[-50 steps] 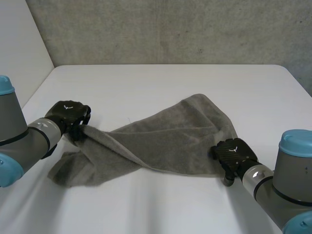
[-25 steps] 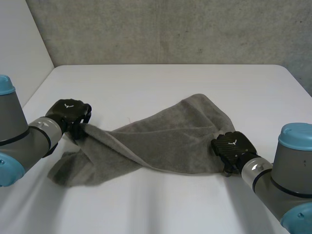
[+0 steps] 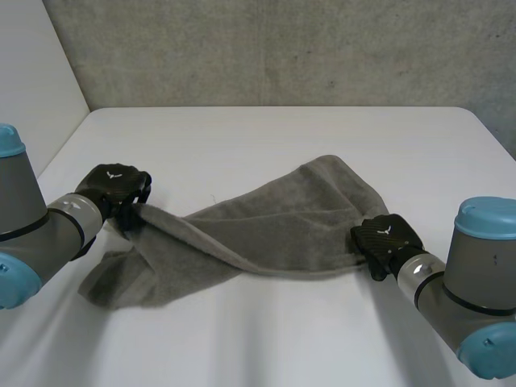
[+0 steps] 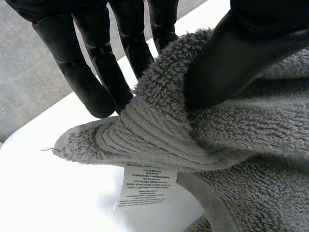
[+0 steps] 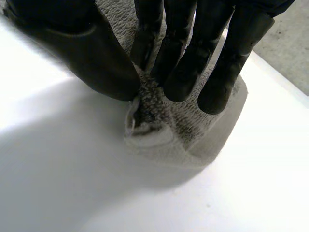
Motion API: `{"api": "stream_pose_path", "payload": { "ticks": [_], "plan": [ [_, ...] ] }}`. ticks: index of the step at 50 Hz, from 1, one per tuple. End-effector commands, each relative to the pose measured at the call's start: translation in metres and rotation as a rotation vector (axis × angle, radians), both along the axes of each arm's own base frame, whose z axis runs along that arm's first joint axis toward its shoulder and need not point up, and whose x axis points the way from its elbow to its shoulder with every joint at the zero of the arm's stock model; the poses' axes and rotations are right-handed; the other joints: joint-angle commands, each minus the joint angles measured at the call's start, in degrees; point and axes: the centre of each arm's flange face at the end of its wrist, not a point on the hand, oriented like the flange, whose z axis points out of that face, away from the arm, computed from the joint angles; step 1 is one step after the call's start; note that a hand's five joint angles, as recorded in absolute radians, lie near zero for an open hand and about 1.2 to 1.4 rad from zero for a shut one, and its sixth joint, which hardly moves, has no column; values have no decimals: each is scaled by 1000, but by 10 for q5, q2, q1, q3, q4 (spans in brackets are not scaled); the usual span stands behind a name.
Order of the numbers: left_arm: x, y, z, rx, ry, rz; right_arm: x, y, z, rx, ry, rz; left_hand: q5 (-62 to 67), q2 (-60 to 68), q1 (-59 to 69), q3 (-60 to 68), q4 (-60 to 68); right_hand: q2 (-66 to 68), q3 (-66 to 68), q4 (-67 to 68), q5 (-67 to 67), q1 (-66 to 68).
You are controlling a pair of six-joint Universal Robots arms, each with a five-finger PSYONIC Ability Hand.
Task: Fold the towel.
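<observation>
On the table [image 3: 266, 137], head view, we see the towel [image 3: 266, 230] stretched between left hand [image 3: 119, 187] and right hand [image 3: 387, 235]. Left wrist: hand pinches the corner by the label [image 4: 146, 187]. Right wrist: hand pinches another corner. We judge it soft, limp, light; corners grip best.

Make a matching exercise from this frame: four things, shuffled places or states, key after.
1. left hand
2. right hand
3. label
4. towel

a. grey, spanning between the hands
b. pinching the towel end that bears the label
c. white, printed, at the hem
d. pinching a corner at the towel's other end

Pairs: 1-b, 2-d, 3-c, 4-a
</observation>
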Motion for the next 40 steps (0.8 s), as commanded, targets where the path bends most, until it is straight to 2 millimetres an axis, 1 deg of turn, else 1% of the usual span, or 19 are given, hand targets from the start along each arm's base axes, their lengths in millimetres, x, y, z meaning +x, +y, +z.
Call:
{"api": "stream_pose_path", "payload": {
  "ticks": [1, 13, 15, 16, 18, 19, 20, 21, 23, 24, 26, 27, 29, 30, 31, 32, 34, 36, 40],
  "plan": [
    [-1, 0, 0, -1, 2, -2, 1, -10, 8, -36, -15, -8, -154, -66, -41, -85, -74, 51, 39, 36, 39, 39],
    [-12, 6, 6, -18, 7, -33, 7, -32, 34, -123, -56, -19, -154, -66, -41, -85, -74, 51, 39, 36, 39, 39],
    [-15, 9, 20, -61, 17, -44, 9, -37, 59, -175, -73, -20, -154, -66, -41, -85, -74, 51, 39, 36, 39, 39],
    [-15, 9, 20, -61, 17, -44, 9, -37, 59, -176, -74, -20, -154, -66, -41, -85, -74, 51, 39, 36, 39, 39],
    [-15, 12, 49, -141, 49, -43, 8, -35, 110, -263, -109, -17, -154, -66, -41, -85, -74, 51, 39, 36, 39, 39],
    [-15, 12, 49, -141, 49, -43, 8, -35, 110, -264, -109, -17, -154, -66, -41, -85, -74, 51, 39, 36, 39, 39],
    [-15, 14, 64, -179, 75, -37, 7, -32, 135, -305, -124, -15, -154, -66, -41, -85, -74, 51, 39, 36, 39, 39],
    [-15, 14, 64, -179, 75, -37, 7, -32, 135, -306, -124, -15, -154, -66, -41, -85, -74, 51, 39, 36, 39, 39],
    [-13, 19, 99, -264, 151, -24, 6, -27, 175, -378, -149, -15, -154, -66, -41, -85, -74, 51, 39, 36, 39, 39],
    [-13, 19, 100, -265, 151, -24, 6, -27, 176, -378, -149, -15, -154, -66, -41, -85, -74, 51, 39, 36, 39, 39],
    [-7, 24, 138, -357, 234, -5, 3, -23, 212, -453, -172, -21, -154, -66, -41, -85, -74, 51, 39, 36, 39, 39],
    [-7, 24, 138, -358, 235, -5, 3, -23, 212, -453, -172, -21, -154, -66, -41, -85, -74, 51, 39, 36, 39, 39],
    [-3, 30, 171, -440, 302, 7, 0, -11, 252, -534, -201, -19, -154, -66, -41, -85, -74, 51, 39, 36, 39, 39],
    [-3, 30, 171, -440, 302, 7, 0, -11, 252, -534, -201, -19, -154, -66, -41, -85, -74, 51, 39, 36, 39, 39],
    [-2, 32, 182, -468, 321, 6, -5, -5, 270, -566, -210, -24, -154, -66, -41, -85, -74, 51, 39, 36, 39, 39],
    [-2, 32, 182, -468, 321, 6, -5, -5, 271, -567, -210, -25, -154, -66, -41, -85, -74, 51, 39, 36, 39, 39],
    [1, 32, 196, -511, 334, 9, -12, -2, 293, -600, -211, -41, -154, -66, -41, -85, -74, 51, 39, 36, 39, 39],
    [1, 30, 199, -516, 333, 10, -15, -6, 296, -593, -196, -52, -154, -66, -41, -85, -74, 51, 39, 36, 39, 39],
    [1, 25, 195, -493, 326, 16, -14, -14, 287, -524, -163, -53, -154, -66, -41, -85, -74, 51, 39, 36, 39, 39]
  ]
}}
